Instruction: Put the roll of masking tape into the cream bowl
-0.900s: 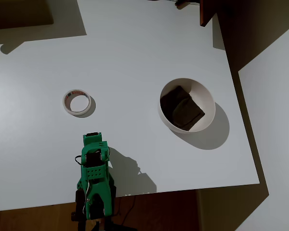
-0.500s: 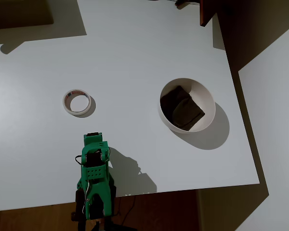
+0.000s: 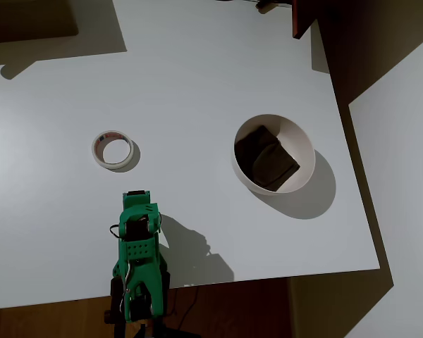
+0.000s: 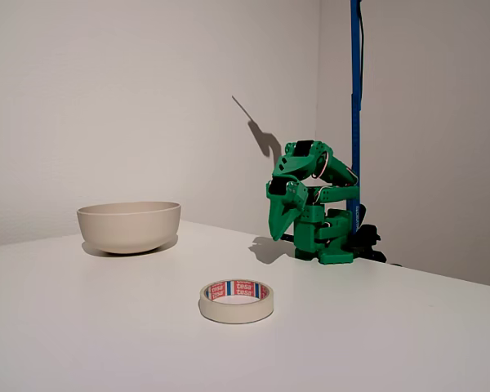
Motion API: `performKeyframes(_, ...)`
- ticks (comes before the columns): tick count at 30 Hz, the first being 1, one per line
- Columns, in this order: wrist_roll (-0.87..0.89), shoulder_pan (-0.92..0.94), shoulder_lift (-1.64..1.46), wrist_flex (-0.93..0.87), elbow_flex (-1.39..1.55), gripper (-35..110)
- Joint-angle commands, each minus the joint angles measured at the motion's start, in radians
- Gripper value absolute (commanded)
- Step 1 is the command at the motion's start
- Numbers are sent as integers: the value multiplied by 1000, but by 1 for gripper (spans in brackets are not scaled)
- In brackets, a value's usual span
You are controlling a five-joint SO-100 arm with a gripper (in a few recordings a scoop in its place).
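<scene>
Up close to its own base, the green gripper (image 4: 279, 231) hung folded with its tips pointing down at the white table (image 3: 197, 77). From where I stood the two fingers seemed to lie close together, but I could not tell for certain whether they were clenched or slightly parted. They held nothing.

Straight ahead of the jaws, a short way off and clear of them, lay the roll of masking tape (image 3: 113, 150). In the overhead view it sat just above the gripper (image 3: 136, 198) and a touch to the left, so the reach it called for looked to me like a nearly straight extension forward with a small swing to that side. The roll lay flat on the table, its open centre facing up, red and blue print showing on the inner core in the fixed view. Being a ring, it had no long axis to line up with. I judged one finger would go into the hole and one outside the wall.

Well apart to the right in the overhead view stood the cream bowl (image 3: 307, 151), upright, with a dark brown square pad (image 3: 266, 158) lying in its bottom and no tape in it yet.
</scene>
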State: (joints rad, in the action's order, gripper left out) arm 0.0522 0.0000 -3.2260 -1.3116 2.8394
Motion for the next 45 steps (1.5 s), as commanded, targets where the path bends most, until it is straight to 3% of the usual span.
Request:
performKeyframes(1,18,-12,181,41,-144,-8)
performKeyframes(10,26,-18,729,-23,-563,-8)
performKeyframes(13,52,-20,865,-55,-676,13)
performKeyframes(30,135,-207,1210,28,-782,20)
performKeyframes(45,118,-169,1457,41,-999,21)
